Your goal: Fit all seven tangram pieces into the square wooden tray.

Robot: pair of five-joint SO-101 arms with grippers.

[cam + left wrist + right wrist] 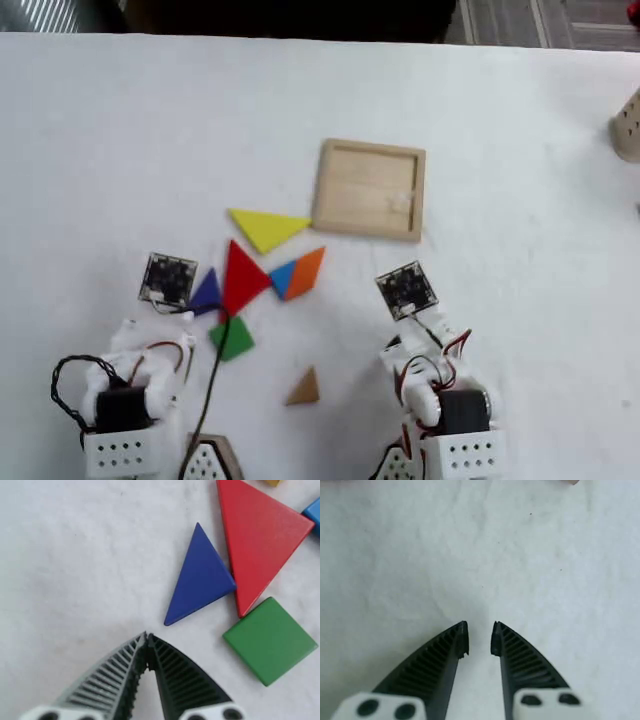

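Note:
The square wooden tray (370, 188) lies empty at mid-table. In front of it and to the left are a yellow triangle (265, 228), a red triangle (242, 278), a light blue piece (282, 276) touching an orange piece (305, 272), a dark blue triangle (206, 293) and a green square (232, 337). A tan triangle (304, 388) sits alone nearer the front. My left gripper (146, 637) is shut and empty, just short of the dark blue triangle (200, 577), which touches the red triangle (257, 532) next to the green square (270, 640). My right gripper (479, 632) hangs slightly open over bare table.
Both arms stand at the front edge, the left arm (130, 390) and the right arm (440, 400). A tan perforated object (628, 125) is at the far right edge. White table surface surrounds the tray on all sides.

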